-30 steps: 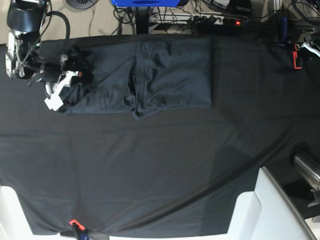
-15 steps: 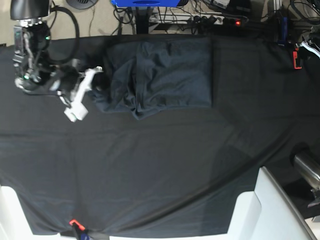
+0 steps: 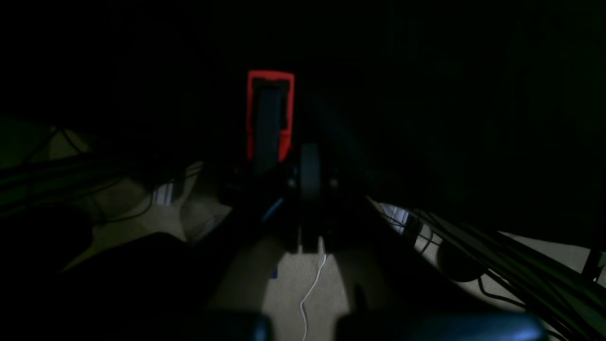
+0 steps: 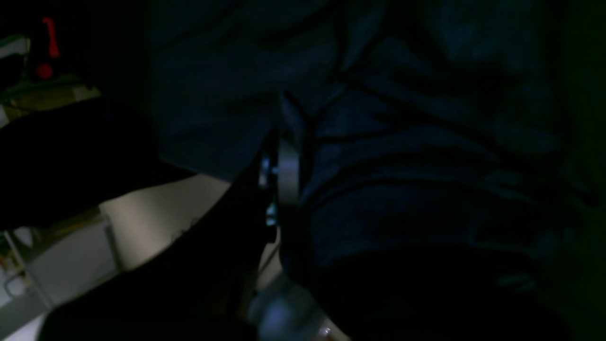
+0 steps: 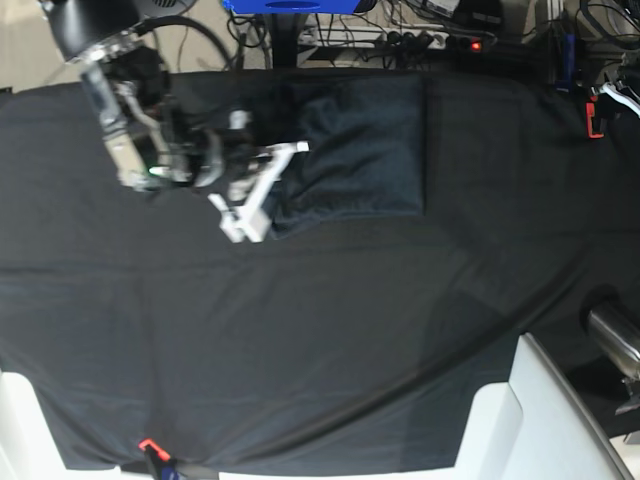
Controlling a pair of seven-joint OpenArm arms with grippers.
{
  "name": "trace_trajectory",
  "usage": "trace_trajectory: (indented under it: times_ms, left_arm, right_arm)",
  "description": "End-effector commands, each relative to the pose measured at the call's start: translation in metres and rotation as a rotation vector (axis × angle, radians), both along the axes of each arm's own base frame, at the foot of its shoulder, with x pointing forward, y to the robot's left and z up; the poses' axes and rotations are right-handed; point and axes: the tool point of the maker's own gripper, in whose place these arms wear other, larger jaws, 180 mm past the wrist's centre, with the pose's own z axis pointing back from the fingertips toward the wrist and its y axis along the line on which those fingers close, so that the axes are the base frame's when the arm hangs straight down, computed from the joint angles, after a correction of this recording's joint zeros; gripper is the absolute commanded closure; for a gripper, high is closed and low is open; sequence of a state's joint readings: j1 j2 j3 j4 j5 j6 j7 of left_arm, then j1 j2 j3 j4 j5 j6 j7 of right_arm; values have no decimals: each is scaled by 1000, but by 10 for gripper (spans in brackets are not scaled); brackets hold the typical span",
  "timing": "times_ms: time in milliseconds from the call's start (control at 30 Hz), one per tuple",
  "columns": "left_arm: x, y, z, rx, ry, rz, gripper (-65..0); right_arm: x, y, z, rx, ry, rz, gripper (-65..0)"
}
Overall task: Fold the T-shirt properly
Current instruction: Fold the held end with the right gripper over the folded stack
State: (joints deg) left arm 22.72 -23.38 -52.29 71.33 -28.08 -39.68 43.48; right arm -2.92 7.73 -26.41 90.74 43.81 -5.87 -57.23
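Note:
The slate-grey T-shirt [image 5: 360,150] lies at the back middle of the black table cloth [image 5: 320,330]. Its left part is lifted and carried over its middle. My right gripper [image 5: 272,178], with white fingers, is shut on that folded-over shirt edge at the shirt's left side. In the right wrist view the shirt fabric [image 4: 402,189] hangs bunched against the shut gripper [image 4: 286,166]. My left gripper [image 3: 308,199] looks shut and empty, off the shirt, and points at a red clamp [image 3: 270,113] at the table's edge. In the base view only a white bit of it [image 5: 622,98] shows at the far right.
A red clamp [image 5: 595,118] holds the cloth at the back right, another [image 5: 148,445] at the front edge. White panels [image 5: 540,420] stand at the front right, with a metal cylinder [image 5: 612,335] beside them. Cables [image 5: 420,40] lie behind the table.
My right gripper has moved right from the table's left side, carrying the shirt's left part over its middle. The shirt now looks narrower. The left arm has not moved.

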Motion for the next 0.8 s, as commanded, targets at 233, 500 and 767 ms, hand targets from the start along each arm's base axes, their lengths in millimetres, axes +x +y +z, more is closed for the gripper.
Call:
trace_trajectory:
  times_ms: [233, 500, 767]
  left_arm:
    - [6, 10, 13, 29, -28, -12, 0]
    - [8, 10, 13, 29, -33, -12, 0]
    - [12, 3, 9, 20, -23, -36, 0]
  right_arm:
    - [19, 37, 22, 21, 21, -54, -8]
    - [22, 47, 11, 0, 100, -50, -8]
    - [15, 63, 13, -20, 78, 38, -8]
